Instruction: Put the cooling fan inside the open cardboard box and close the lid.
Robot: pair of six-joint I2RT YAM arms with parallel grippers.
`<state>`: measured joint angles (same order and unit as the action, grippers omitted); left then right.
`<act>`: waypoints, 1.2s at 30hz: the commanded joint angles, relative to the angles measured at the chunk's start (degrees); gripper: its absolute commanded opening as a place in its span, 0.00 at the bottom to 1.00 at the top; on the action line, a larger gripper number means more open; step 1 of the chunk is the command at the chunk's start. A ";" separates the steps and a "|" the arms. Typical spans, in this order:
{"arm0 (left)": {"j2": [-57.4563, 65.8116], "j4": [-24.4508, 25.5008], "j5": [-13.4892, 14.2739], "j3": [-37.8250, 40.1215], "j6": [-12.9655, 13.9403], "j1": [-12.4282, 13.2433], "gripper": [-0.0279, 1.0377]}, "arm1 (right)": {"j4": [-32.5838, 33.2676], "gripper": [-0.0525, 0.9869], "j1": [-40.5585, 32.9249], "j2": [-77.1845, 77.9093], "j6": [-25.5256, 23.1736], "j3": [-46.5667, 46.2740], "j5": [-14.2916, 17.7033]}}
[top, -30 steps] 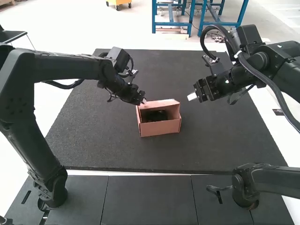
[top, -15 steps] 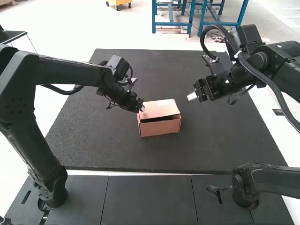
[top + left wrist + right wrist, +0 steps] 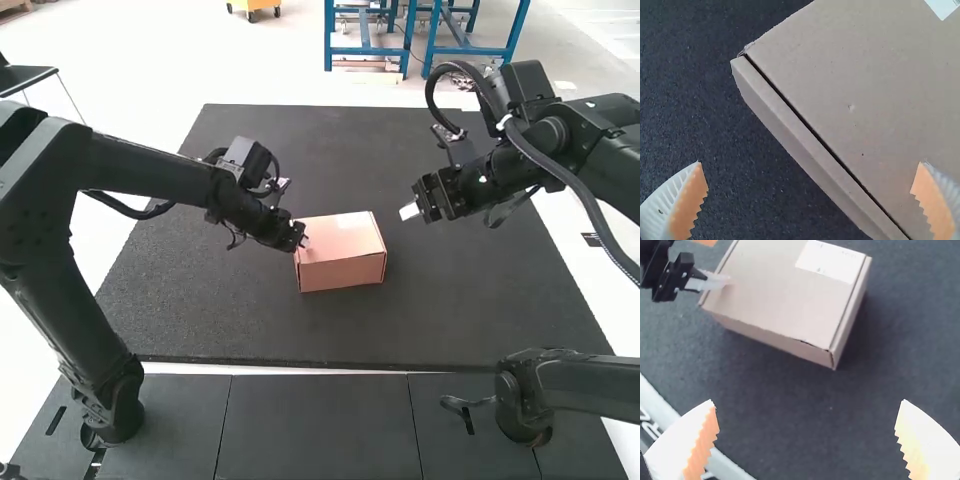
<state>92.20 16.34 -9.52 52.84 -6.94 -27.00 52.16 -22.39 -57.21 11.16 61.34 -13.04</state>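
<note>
The cardboard box [image 3: 340,251] stands mid-mat with its lid down flat, so the fan inside is hidden. A white label [image 3: 832,260] sits on the lid. My left gripper [image 3: 297,238] is at the box's upper left corner, open, one finger [image 3: 932,197] over the lid [image 3: 855,95] and the other finger [image 3: 685,202] over the mat beside the box. The right wrist view shows the left gripper [image 3: 687,277] touching the box [image 3: 785,305] at that corner. My right gripper [image 3: 412,208] hangs open to the right of the box, apart from it, its fingers [image 3: 692,442] spread wide above the mat.
The black rubber mat [image 3: 200,290] covers the table around the box, with bare mat in front and on both sides. The mat's front edge [image 3: 350,365] meets dark base panels near the arm bases.
The lid went from open to fully shut. My left gripper moved down and slightly left with it, ending at the lid's corner. The right arm barely shifted.
</note>
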 commanded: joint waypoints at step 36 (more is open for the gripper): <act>-38.15 -11.50 3.98 -11.18 3.25 16.19 0.93 | -21.22 0.89 0.68 11.42 -9.14 -10.28 11.72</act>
<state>56.80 6.42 -5.78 43.88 -4.86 -12.58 32.80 -22.35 -46.87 5.87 51.96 -5.80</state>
